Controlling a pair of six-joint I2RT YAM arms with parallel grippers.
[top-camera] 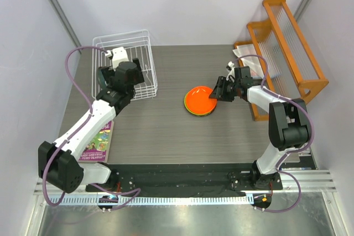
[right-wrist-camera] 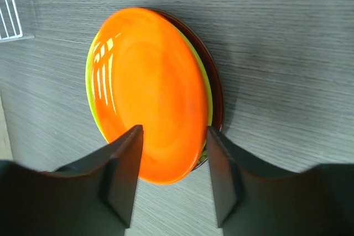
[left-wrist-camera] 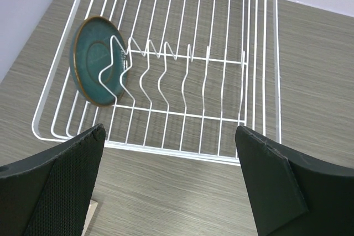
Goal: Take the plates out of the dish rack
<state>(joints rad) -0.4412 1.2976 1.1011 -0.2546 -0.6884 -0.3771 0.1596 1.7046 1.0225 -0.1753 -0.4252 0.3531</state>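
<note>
Unloading work stands at its last plate: the dark teal plate (left-wrist-camera: 97,62), rimmed in orange-brown, leans on edge in an end slot of the white wire dish rack (left-wrist-camera: 166,111), which sits at the far left corner of the table (top-camera: 166,131). The left gripper (left-wrist-camera: 168,136) hovers above the rack's near wall. Its fingers are spread wide, hold nothing, and are aimed at the bare middle slots rather than at the plate.

At mid-table three plates lie stacked: the orange plate (right-wrist-camera: 149,92) on top, the lime green plate (right-wrist-camera: 90,75) beneath it and the dark red plate (right-wrist-camera: 218,98) at the bottom. The right gripper (right-wrist-camera: 174,131) hangs low over the stack's right edge with its fingers parted and the orange plate showing between them. It appears to grip nothing.

The step in hand looks to be fetching the teal plate. That calls for the left gripper to shift toward the plate's end of the rack, straddle the upright rim, close on it, and lift clear of the wires.
</note>
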